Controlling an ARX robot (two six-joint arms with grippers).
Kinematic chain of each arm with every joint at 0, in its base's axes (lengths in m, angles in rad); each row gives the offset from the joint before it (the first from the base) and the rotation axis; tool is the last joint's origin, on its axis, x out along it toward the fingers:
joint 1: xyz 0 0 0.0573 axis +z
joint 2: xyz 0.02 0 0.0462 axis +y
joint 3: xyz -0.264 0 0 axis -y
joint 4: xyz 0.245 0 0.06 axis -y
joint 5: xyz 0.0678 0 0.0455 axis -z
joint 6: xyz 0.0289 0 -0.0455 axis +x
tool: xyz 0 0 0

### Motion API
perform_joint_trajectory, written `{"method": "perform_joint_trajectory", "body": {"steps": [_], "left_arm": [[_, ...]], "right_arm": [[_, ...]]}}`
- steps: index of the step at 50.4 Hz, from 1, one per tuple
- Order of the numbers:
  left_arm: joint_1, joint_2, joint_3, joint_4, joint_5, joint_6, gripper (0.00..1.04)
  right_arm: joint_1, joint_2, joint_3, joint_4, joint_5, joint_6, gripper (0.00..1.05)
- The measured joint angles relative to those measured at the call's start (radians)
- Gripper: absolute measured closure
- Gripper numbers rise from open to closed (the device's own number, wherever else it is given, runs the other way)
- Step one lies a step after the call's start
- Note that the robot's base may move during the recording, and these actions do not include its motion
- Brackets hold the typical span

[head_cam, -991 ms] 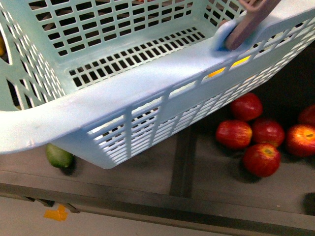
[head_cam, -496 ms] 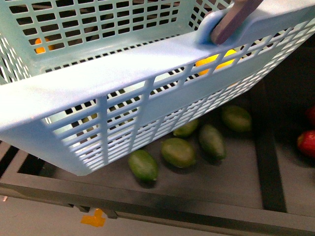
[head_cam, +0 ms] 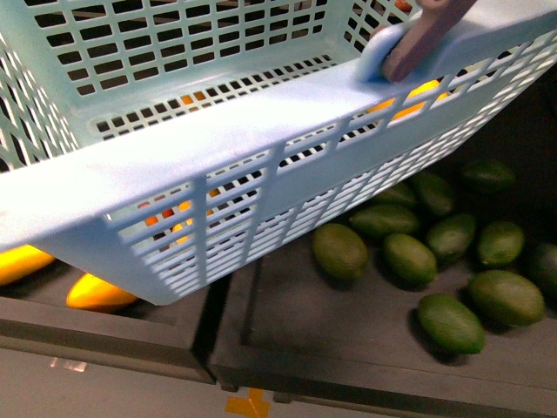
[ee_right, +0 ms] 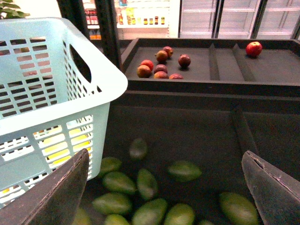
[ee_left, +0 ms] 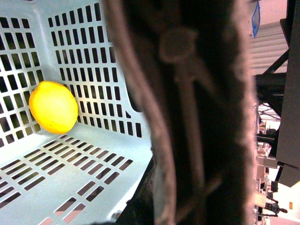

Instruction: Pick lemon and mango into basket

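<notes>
Basket (head_cam: 218, 131) slotted teal plastic | lemon (ee_left: 53, 107) smooth oval inside | right gripper (ee_right: 164, 183) spread | left gripper (ee_left: 154, 206) holding basket

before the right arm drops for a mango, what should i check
1. Right gripper open: ok.
2. Green mangoes lying below it: ok.
3. Basket beside the gripper, not under it: ok.
4. Lemon inside the basket: ok.
5. Hold on the basket handle: ok.
</notes>
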Motion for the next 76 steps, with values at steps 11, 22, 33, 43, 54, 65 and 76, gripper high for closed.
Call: {"method": "perform_joint_trajectory", "body": {"steps": [11,22,33,43,54,65,76], "left_arm": [[0.000,0.000,0.000,0.000,-0.003,-0.001,1.00],[0.000,0.000,0.000,0.000,0.003,-0.003,1.00],[0.000,0.000,0.000,0.000,0.000,-0.002,1.00],[0.001,0.000,0.000,0.000,0.000,-0.003,1.00],[0.001,0.000,0.000,0.000,0.001,-0.002,1.00],[0.001,0.000,0.001,0.000,-0.002,-0.002,1.00],[0.012,0.000,0.001,0.000,-0.006,-0.001,1.00]], "right_arm": [[0.000,0.000,0.000,0.000,0.000,0.000,0.09],[0.000,-0.001,0.000,0.000,0.000,0.000,0.09],[0.000,0.000,-0.001,0.000,0.000,0.000,0.09],[0.000,0.001,-0.001,0.000,-0.001,0.000,0.09],[0.000,0.000,-0.001,0.000,0.000,0.000,0.09],[0.000,0.000,-0.002,0.000,-0.001,0.000,0.09],[0.000,0.000,-0.002,0.000,-0.008,0.000,0.09]]}}
